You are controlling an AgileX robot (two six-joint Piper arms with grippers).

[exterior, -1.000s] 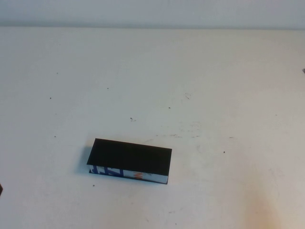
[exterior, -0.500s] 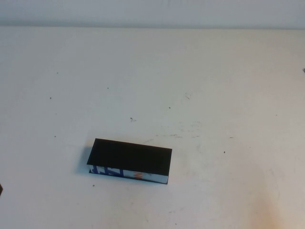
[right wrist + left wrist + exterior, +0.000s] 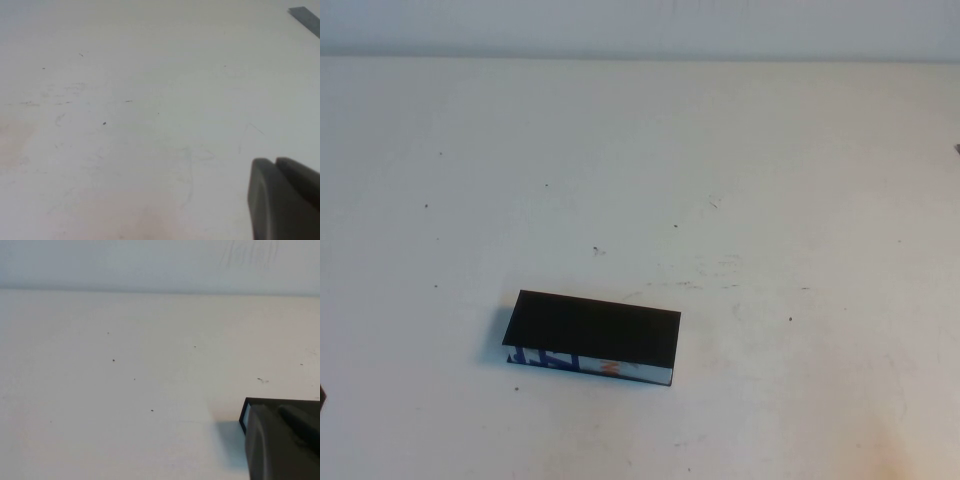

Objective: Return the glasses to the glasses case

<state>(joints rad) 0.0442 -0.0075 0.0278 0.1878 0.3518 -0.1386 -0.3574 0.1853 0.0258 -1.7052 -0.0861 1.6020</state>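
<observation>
A black glasses case [image 3: 592, 336] lies lid shut on a white table [image 3: 770, 180], toward the near left. Its white front edge has blue & orange print, too small to read. Glasses aren't visible. Left gripper [image 3: 282, 442] sits clear of the case; right gripper [image 3: 285, 200] is over bare table. Both are shut and empty. The case hasn't moved vs. the earlier frames; the right gripper is lower.
</observation>
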